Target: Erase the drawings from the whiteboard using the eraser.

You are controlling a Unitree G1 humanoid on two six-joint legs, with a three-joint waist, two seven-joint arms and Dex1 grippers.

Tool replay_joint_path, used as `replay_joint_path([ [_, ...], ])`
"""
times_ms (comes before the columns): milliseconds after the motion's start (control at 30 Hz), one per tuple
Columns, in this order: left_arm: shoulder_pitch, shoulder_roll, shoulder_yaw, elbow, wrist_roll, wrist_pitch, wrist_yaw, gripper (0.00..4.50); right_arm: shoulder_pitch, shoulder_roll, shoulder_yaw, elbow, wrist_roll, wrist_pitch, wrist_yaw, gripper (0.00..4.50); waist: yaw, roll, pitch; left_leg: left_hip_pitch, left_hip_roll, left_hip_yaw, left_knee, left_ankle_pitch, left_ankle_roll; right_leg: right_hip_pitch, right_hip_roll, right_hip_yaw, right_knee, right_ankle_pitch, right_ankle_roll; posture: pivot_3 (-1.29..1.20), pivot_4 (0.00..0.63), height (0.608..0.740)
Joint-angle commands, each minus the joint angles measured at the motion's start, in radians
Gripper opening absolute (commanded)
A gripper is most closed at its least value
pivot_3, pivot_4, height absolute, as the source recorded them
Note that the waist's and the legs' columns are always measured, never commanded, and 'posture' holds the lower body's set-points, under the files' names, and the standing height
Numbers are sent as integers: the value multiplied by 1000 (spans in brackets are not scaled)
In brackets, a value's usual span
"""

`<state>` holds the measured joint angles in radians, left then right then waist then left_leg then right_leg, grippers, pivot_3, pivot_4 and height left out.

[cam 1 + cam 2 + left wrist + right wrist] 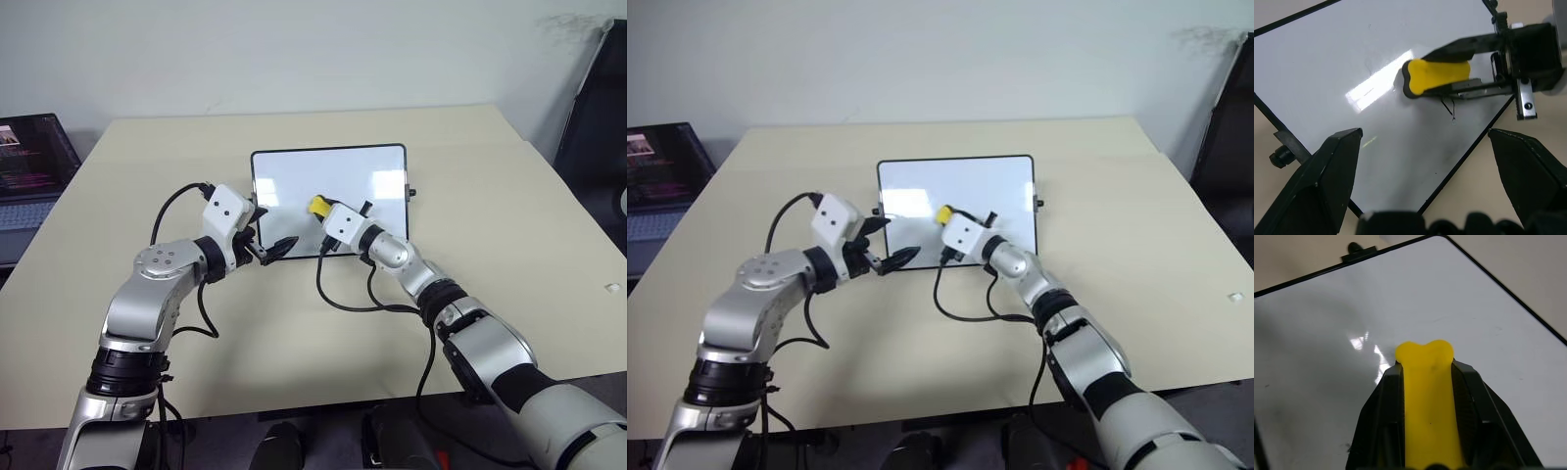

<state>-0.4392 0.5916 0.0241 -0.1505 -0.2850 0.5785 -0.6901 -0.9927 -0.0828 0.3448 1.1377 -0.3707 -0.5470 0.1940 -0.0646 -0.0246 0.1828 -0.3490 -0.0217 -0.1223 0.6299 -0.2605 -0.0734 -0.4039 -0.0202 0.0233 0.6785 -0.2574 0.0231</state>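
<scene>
I count one whiteboard (333, 186) lying on one surface (490, 215), and one yellow eraser (319, 206). One laptop (29, 171) sits off at the edge. I have two sets of jaws (two black fingers (1332, 166) each).

Both eye views look forward and down over the worktop (294, 343); both wrist views sit close above the whiteboard (1352, 58), sharing the eraser (1427, 401).

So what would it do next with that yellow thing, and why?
Probably sweep the eraser back toward the small black mark beside it. The right gripper grips the eraser over the whiteboard, and that mark remains near the board's edge. The left gripper hangs open nearby.
</scene>
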Motion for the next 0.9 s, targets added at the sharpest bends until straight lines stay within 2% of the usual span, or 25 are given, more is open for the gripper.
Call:
replay_joint_path([
  [33, -13, 5, 6, -1, 3, -26, -4, 4500, 4, -14, -6, -3, -9, -12, -25, 986, 0, 0, 0, 0, 0, 0, 0, 0, 0, 0, 0, 0, 0, 0, 0, 0, 150, 740],
  [300, -6, 4, 9, 10, -1, -36, -7, 4500, -39, -56, -88, -152, 59, -111, -58, 986, 2, 0, 0, -4, 0, 0, 0, 0, 0, -3, 0, -1, 0, 3, -5, 0, 150, 740],
  [533, -8, -2, 2, 15, 0, -41, -10, 4500, -87, -59, -60, -24, -22, 25, -167, 986, 3, 0, 0, -12, 0, -1, 0, 0, 0, -11, 0, -1, -1, 3, -5, 0, 150, 740],
  [767, -10, -2, 3, 18, 2, -41, -10, 4500, -44, 12, -32, 22, -15, 26, -48, 986, -9, 0, 0, -11, 0, 0, 0, 0, 0, -10, 0, 0, 0, 3, -5, 0, 150, 740],
  [900, -13, -4, 4, 21, 4, -41, -6, 4500, -24, 23, -9, 9, -26, 21, -27, 986, -9, 0, 0, -8, 0, 0, 0, 0, 0, -8, 0, -1, 0, 3, -5, 0, 150, 740],
])
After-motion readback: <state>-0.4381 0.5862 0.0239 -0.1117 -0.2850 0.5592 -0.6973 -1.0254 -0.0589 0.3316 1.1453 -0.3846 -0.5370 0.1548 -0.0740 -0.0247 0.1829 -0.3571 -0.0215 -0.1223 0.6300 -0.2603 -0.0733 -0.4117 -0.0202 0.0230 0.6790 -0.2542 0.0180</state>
